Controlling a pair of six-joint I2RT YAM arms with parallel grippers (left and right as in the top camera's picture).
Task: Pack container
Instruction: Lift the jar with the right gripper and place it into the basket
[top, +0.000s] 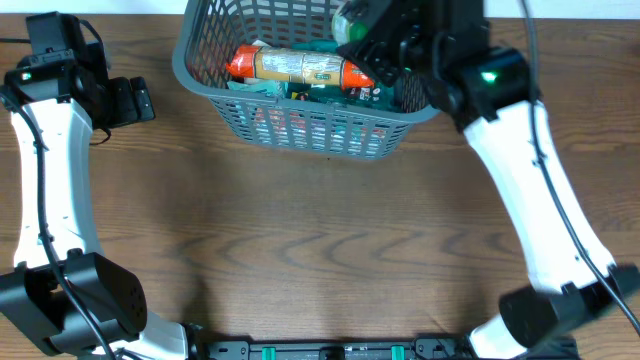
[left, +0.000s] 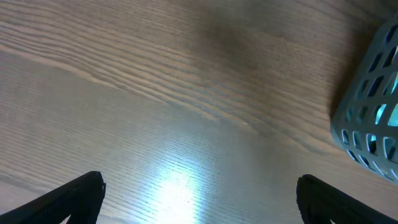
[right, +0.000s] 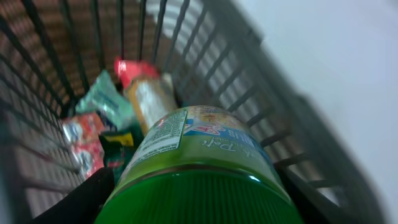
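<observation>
Standing by the bench (top: 320, 250), I saw the container (top: 300, 128) set at its far edge, about midway across, its slotted grey wall facing me. Several packets lay inside it. The plainest was a long wrapped roll (top: 300, 66) with orange-red ends, lying crosswise on top of the rest. Teal wrappers showed under it, and from the right wrist camera a pale green packet (right: 106, 99) and a red-and-silver one (right: 81, 134) lay against the bottom near the lattice.

The right arm reached in over the container's right-hand end. Its gripper (top: 372, 45) was clenched around a green jar (right: 199, 149), one with a printed label and a bright green lid (right: 199, 196). The jar was held above the packets, inside the line of the rim, with the lid towards the wrist camera. I could not tell whether the jar touched anything below it.

The left arm stood well off to the left side of the bench, apart from the container. Its gripper (top: 138, 100) was released, the two dark fingers (left: 81, 193) spread wide with only bare wood grain between them. In that wrist view a rounded corner of the container showed at the right edge, clear of the fingers.
</observation>
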